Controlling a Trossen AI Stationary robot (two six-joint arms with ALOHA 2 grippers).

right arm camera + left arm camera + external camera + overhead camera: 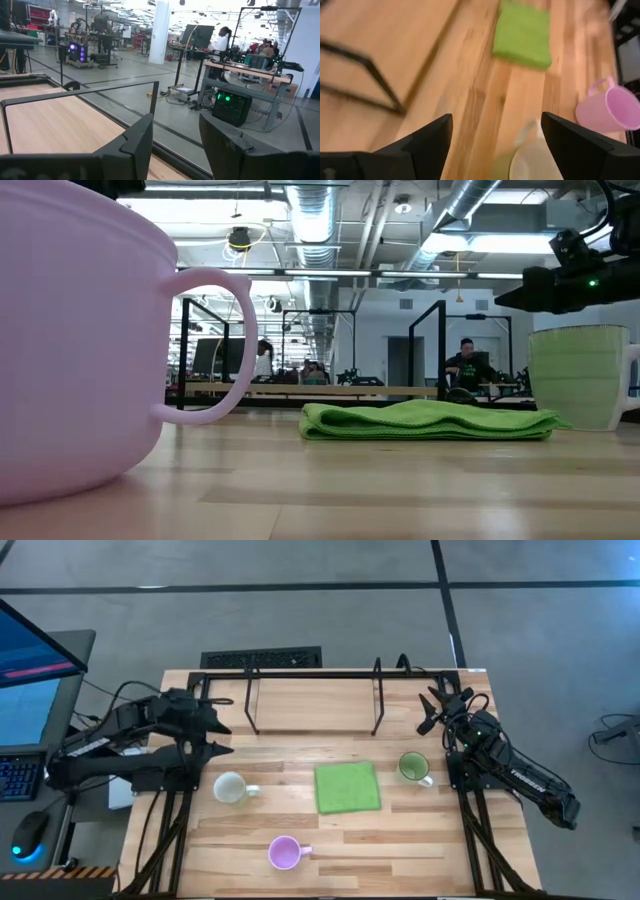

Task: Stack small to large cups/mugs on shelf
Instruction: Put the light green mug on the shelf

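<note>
Seen from above, a pale wooden slatted table (340, 840) fills the middle of the view, with a dark robot arm at each side.

At the left edge, the left gripper (224, 737) hangs over the table just behind the white mug (230, 787). Its two fingers are spread wide and hold nothing. In its own wrist view the white mug's rim (536, 161) sits low between the open fingers, so the mug lies just ahead of and below the gripper. The mug stands upright, its handle pointing toward the table's centre.

Nearer the front edge, a little right of the white mug, the pink mug (285, 852) stands upright with its handle also pointing right. It is well apart from both grippers, though closer to the left arm.

At the centre lies a flat green cloth (347, 787). Behind it, along the back edge, the shelf (312, 700) holds nothing: a light board inside thin black wire rails.

To the right of the cloth stands the green mug (414, 767), upright, handle to the right. The right gripper (434, 706) waits behind it, near the shelf's right end, fingers partly apart and empty.

The left arm looks best placed to take the white mug by descending toward the front edge.
</note>
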